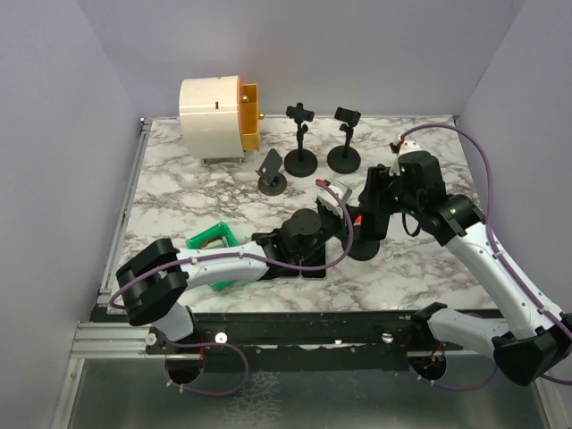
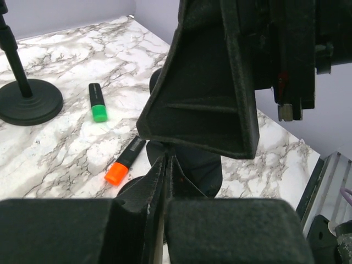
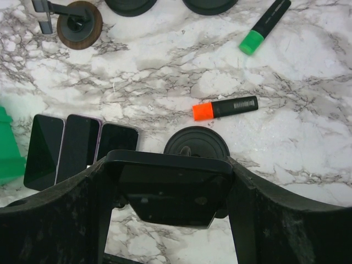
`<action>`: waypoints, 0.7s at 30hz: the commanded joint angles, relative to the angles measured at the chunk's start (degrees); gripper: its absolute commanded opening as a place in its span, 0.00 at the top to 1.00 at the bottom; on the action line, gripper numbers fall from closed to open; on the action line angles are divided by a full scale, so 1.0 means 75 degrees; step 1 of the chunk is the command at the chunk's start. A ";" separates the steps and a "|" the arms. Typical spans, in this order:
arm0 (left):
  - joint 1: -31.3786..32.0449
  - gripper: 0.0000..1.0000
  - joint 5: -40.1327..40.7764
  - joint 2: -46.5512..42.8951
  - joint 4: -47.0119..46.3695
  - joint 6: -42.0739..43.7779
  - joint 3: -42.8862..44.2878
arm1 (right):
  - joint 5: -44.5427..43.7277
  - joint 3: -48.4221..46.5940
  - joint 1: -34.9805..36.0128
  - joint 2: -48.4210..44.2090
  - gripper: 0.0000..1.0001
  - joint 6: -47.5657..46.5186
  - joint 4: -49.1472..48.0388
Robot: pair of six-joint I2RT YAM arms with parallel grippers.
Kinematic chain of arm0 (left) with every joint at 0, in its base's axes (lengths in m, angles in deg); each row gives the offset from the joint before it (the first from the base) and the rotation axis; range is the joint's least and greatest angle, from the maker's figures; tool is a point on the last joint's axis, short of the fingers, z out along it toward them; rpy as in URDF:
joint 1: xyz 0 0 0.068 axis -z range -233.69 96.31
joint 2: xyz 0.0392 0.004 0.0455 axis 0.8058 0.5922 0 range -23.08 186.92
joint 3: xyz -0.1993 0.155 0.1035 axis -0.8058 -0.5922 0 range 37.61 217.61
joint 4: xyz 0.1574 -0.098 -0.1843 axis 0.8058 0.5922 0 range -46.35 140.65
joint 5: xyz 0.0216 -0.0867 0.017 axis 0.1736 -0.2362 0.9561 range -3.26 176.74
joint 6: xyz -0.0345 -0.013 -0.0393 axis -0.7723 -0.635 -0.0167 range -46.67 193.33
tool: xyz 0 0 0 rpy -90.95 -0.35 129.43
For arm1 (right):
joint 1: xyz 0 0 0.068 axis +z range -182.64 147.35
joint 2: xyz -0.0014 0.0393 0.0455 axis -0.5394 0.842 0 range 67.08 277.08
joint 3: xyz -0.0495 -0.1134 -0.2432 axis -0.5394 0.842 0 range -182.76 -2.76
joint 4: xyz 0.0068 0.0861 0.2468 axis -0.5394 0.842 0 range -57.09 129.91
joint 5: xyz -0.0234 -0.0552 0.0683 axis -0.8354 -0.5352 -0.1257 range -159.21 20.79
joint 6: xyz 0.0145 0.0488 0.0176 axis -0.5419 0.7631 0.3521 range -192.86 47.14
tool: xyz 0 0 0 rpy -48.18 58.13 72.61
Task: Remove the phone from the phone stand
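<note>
the right gripper [image 3: 170, 184] is clamped on the phone [image 3: 170, 195], one finger on each side, holding it directly above the round base of the phone stand [image 3: 196, 144]. the left gripper [image 2: 166, 165], fingers pressed together on nothing, sits just left of that base. an orange-capped marker [image 3: 225, 107] lies near the base's far side. three flat phones [image 3: 80, 148] lie to the left.

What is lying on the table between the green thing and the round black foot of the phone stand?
Three dark phones lie flat, side by side, on the marble between the green piece and the stand's round base. The right wrist view shows it.
</note>
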 commanded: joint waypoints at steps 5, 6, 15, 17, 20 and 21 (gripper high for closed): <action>-0.0029 1.00 -0.0429 0.0126 -0.0160 -0.0342 -0.0191 | -0.0073 -0.0056 -0.0028 -0.0180 0.84 -0.0040 -0.0241; -0.0044 1.00 -0.0451 0.0115 -0.0190 -0.0389 -0.0222 | -0.0064 -0.0046 -0.0024 -0.0185 0.84 -0.0040 -0.0244; -0.0366 0.43 -0.1350 -0.0357 -0.0317 -0.0586 -0.0627 | 0.0056 -0.0123 -0.0030 -0.0240 0.85 -0.0068 -0.0212; -0.0610 0.35 -0.1891 -0.0412 -0.0406 -0.0723 -0.0723 | 0.0125 -0.0136 -0.0031 -0.0238 0.85 -0.0068 -0.0205; -0.1060 0.32 -0.2902 -0.0417 -0.0752 -0.1138 -0.0885 | 0.0263 -0.0119 -0.0028 -0.0267 0.86 -0.0068 -0.0213; -0.1224 0.32 -0.3228 -0.0400 -0.0922 -0.1241 -0.0924 | 0.0311 -0.0108 -0.0028 -0.0278 0.86 -0.0068 -0.0214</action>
